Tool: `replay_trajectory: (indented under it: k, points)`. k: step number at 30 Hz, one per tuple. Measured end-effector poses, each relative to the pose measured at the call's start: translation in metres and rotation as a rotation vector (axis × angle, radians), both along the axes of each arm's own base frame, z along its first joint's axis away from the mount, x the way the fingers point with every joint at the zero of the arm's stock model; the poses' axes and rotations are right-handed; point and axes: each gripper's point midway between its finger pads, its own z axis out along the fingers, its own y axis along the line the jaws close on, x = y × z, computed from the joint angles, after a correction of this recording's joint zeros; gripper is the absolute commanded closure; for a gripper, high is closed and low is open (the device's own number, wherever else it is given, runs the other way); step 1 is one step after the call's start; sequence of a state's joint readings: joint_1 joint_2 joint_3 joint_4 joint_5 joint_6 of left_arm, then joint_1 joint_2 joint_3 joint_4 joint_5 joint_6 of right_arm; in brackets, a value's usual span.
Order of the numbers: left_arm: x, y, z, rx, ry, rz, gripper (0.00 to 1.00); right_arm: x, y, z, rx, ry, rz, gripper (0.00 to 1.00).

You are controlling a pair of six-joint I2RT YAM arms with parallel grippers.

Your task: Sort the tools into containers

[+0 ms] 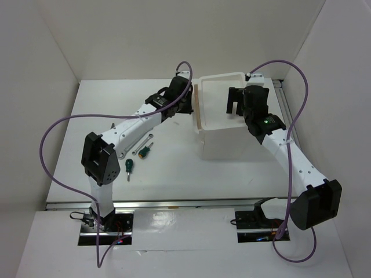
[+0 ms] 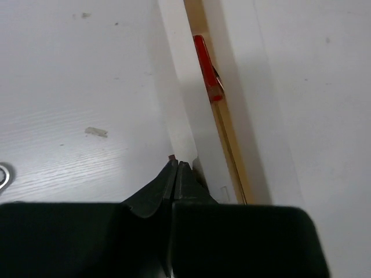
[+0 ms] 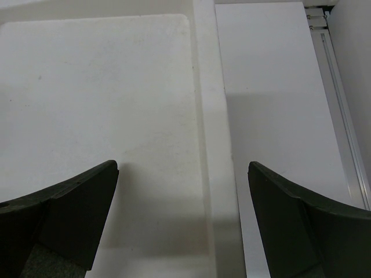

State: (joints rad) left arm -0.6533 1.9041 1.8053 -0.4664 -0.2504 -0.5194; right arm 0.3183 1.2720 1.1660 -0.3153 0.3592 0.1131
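Observation:
The white cabinet (image 1: pixel 226 139) stands at mid-table, with its rimmed top tray (image 1: pixel 204 104) bare. A left-side drawer (image 2: pixel 181 92) is open a crack, and the red-handled screwdriver (image 2: pixel 204 62) lies inside it. My left gripper (image 1: pixel 188 105) is shut; in the left wrist view (image 2: pixel 175 165) its tips rest at the drawer front beside a dark red knob (image 2: pixel 171 157). My right gripper (image 1: pixel 235 103) is open and empty; in the right wrist view (image 3: pixel 182 174) it hangs over the tray's right rim (image 3: pixel 204 116). A silver wrench (image 1: pixel 137 145) and two green-handled screwdrivers (image 1: pixel 144 152) (image 1: pixel 128 167) lie on the table. The pliers are out of view.
White walls enclose the table on the left, back and right. An aluminium rail (image 1: pixel 285 107) runs along the table's right side, also in the right wrist view (image 3: pixel 342 116). Purple cables (image 1: pixel 58 124) loop from both arms.

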Motion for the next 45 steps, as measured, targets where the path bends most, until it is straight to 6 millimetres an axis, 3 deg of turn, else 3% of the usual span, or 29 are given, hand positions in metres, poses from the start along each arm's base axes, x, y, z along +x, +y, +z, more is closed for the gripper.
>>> replay_trajectory:
  k: [4,8,10,11,12,15,20,24,26,29,33,37,45]
  points:
    - [-0.002,-0.02,-0.014,-0.081,-0.009,-0.072,0.86,0.0,0.001,-0.001,-0.006,0.002,0.001,0.0]
    - [-0.001,-0.027,-0.022,-0.152,-0.032,-0.108,0.83,0.001,0.0,-0.002,-0.022,0.003,-0.005,0.0]
    - [-0.001,-0.024,-0.024,-0.166,-0.027,-0.087,0.63,0.001,0.0,-0.002,-0.03,0.003,-0.006,0.0]
    - [-0.001,-0.02,-0.026,-0.173,-0.016,-0.055,0.4,0.001,0.0,-0.002,-0.031,0.003,-0.007,0.0]
    - [-0.001,-0.015,-0.029,-0.172,-0.004,-0.029,0.29,0.001,0.0,-0.002,-0.032,0.004,-0.008,0.0]
    - [-0.009,0.018,-0.054,-0.185,0.082,0.081,0.19,0.001,0.0,-0.002,-0.037,0.003,-0.01,0.0]
    - [-0.024,0.076,-0.111,-0.305,0.238,0.212,0.17,0.001,0.0,-0.002,-0.044,0.002,-0.012,0.0]
    - [-0.029,0.091,-0.144,-0.568,0.318,0.225,0.17,0.001,0.0,-0.002,-0.046,0.002,-0.013,0.0]
    - [-0.025,0.08,-0.151,-0.705,0.342,0.181,0.16,0.001,0.0,-0.002,-0.047,0.003,-0.014,0.0]
    - [-0.019,0.048,-0.156,-0.903,0.372,0.066,0.13,0.001,0.001,-0.002,-0.048,0.002,-0.014,0.0]
    - [-0.021,0.02,-0.161,-1.12,0.454,-0.03,0.18,0.001,0.002,-0.002,-0.051,0.001,-0.015,0.0]
    - [-0.016,0.007,-0.152,-1.223,0.469,-0.083,0.26,0.001,0.003,-0.003,-0.054,0.003,-0.016,0.0]
    - [-0.011,-0.003,-0.143,-1.321,0.521,-0.083,0.28,0.002,0.004,-0.004,-0.06,0.004,-0.02,0.0]
